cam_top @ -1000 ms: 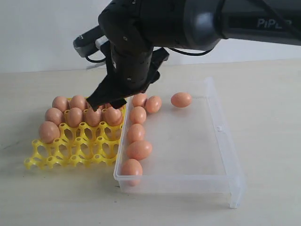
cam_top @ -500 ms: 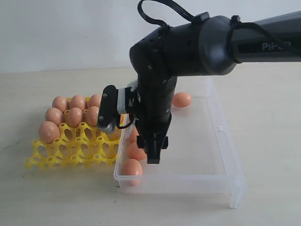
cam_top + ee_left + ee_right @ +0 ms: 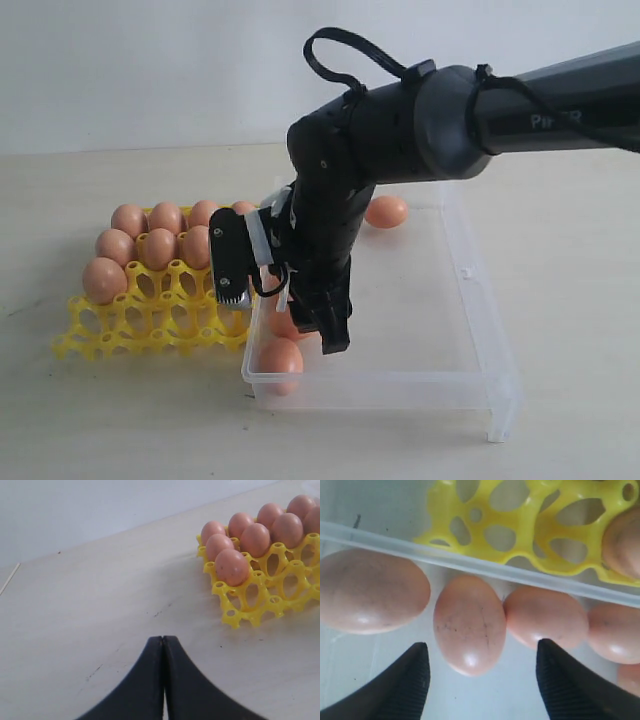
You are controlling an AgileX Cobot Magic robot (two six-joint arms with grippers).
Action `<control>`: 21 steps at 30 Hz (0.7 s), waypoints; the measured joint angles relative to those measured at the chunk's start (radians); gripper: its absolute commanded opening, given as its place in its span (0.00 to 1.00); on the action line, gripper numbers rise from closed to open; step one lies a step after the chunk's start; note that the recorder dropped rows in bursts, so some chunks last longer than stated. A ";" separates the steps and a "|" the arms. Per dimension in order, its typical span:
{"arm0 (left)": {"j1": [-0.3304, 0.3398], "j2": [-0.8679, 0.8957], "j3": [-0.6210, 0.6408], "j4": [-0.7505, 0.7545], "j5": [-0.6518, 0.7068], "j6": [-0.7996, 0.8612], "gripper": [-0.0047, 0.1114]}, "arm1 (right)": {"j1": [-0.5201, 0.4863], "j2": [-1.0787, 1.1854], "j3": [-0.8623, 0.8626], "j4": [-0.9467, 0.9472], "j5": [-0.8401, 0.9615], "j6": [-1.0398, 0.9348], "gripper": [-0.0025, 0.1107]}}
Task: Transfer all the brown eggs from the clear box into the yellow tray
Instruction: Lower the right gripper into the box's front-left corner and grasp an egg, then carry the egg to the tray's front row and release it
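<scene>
**Now poised: right gripper straddles one egg at the box's left wall**

Down inside the box [image 3: 482, 300], the right gripper [image 3: 481, 652] hangs with its jaws spread wide and nothing held. One egg [image 3: 470, 625] lies directly below the gap between them. Its long axis points away from the left wall toward the box's middle, so the fingers [image 3: 560, 680] flank its narrow sides. That suits a straight descent and squeeze. The catch, I judge, is crowding. Neighbours [image 3: 545, 617] in the row along that wall press close on both sides, one apparently touching, so there is little room for a finger to slip in.

The right arm is clearly the nearer one. The left gripper [image 3: 163, 640] is closed tight, tip to tip, over bare tabletop [image 3: 100, 420] left of the tray [image 3: 150, 320], well apart from the box.

The eggs [image 3: 280, 358] are smooth, slightly glossy and orange-brown, with faint dark specks. They are rounded enough to roll or skid on the slick transparent plastic. One more lies alone at the box's far end. The fingers are black with ribbed inner faces.

The tray, a bright yellow lattice of open cups and posts, sits just left of the box. Eggs fill its far rows, while most near cups stand empty. The task looks roughly half done.
</scene>
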 measured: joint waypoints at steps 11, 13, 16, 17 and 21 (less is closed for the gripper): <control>0.000 0.000 0.000 0.000 0.000 0.000 0.04 | -0.002 0.065 0.000 0.044 -0.029 -0.013 0.38; 0.000 0.000 0.000 0.000 0.000 0.000 0.04 | -0.002 0.068 0.000 0.044 -0.031 -0.013 0.30; 0.000 0.000 0.000 0.000 0.000 0.000 0.04 | -0.002 0.070 0.000 0.045 -0.033 -0.013 0.11; 0.000 0.000 0.000 0.000 0.000 0.000 0.04 | -0.002 0.070 0.000 0.045 -0.033 -0.013 0.05; 0.000 0.000 0.000 0.000 0.000 0.000 0.04 | -0.002 0.068 0.000 0.045 -0.033 -0.013 0.02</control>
